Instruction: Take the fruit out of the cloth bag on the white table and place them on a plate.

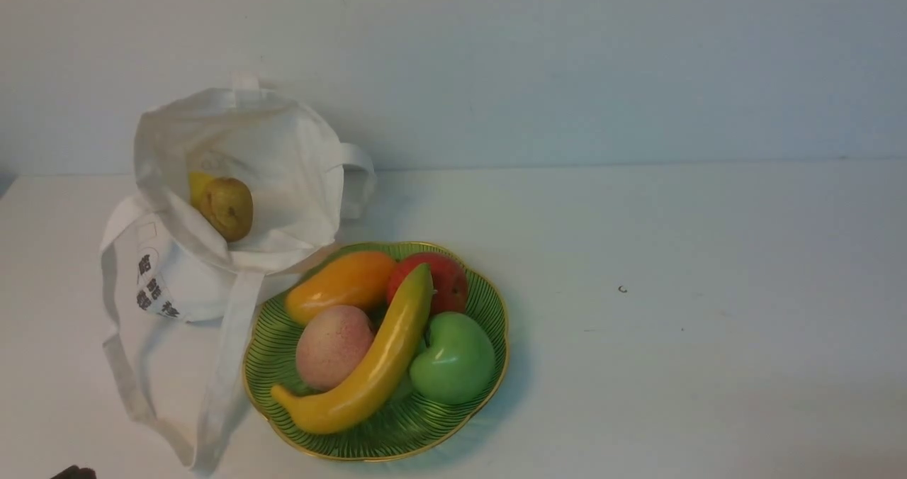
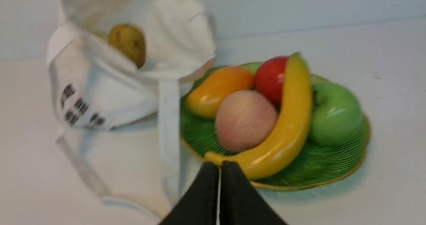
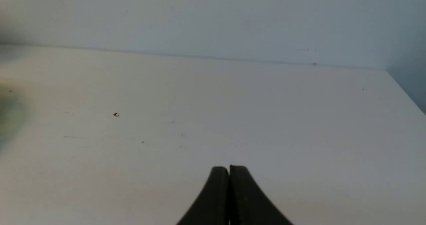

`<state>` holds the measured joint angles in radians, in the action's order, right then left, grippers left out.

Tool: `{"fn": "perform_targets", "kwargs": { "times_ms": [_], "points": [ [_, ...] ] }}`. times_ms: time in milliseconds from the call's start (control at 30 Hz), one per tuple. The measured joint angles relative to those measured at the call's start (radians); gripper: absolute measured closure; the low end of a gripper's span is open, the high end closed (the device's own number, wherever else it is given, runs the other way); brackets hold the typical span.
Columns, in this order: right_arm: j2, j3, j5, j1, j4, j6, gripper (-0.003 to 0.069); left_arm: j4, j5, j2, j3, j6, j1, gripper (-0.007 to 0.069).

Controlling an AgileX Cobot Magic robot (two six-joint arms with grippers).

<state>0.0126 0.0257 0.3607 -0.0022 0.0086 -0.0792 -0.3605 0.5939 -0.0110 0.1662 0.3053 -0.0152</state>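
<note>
Toward the left edge of the bench the cloth bag gapes open, with an olive-brown fruit and what looks like a lemon inside. Just beside it, nearer the front edge, the plate carries a banana among other fruit. The left claw, tips together, is held high, well away from the banana, toward the front edge; the right claw, also pressed together, hangs over bare bench well apart from them.

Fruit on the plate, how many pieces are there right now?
5: a banana across the middle, a peach and mango on its bag side, a red apple behind, a green apple on its other side. None looks hidden.
</note>
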Motion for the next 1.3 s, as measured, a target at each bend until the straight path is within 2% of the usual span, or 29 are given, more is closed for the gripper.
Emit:
{"fn": "perform_targets", "kwargs": {
  "times_ms": [133,167,200,300,433,600,967,1300],
  "points": [
    [0.0,0.0,0.0,0.0,0.0,-0.001,0.0674,0.203,-0.056,0.0,-0.095,-0.247,0.0,0.0632],
    [0.0,0.0,0.0,0.0,0.0,-0.001,0.0674,0.213,-0.056,0.0,-0.095,-0.256,-0.001,0.0632],
    [0.0,0.0,0.0,0.0,0.0,-0.001,0.0674,0.304,-0.082,0.0,-0.128,-0.321,-0.012,0.0632],
    [0.0,0.0,0.0,0.0,0.0,-0.001,0.0674,0.41,-0.126,0.0,-0.17,-0.394,-0.059,0.0632],
    [0.0,0.0,0.001,0.0,0.0,-0.002,0.0674,0.431,-0.179,0.0,-0.187,-0.418,-0.11,0.0632],
    [0.0,0.0,0.001,0.0,0.0,-0.003,0.0674,0.43,-0.19,0.0,-0.189,-0.415,-0.119,0.0632],
    [0.0,0.0,0.001,0.0,0.0,-0.003,0.0674,0.423,-0.191,0.0,-0.189,-0.408,-0.01,0.0632],
    [0.0,0.0,0.001,0.0,0.0,0.0,0.0674,0.422,-0.191,0.0,-0.189,-0.407,0.001,0.0632]
  ]
}}
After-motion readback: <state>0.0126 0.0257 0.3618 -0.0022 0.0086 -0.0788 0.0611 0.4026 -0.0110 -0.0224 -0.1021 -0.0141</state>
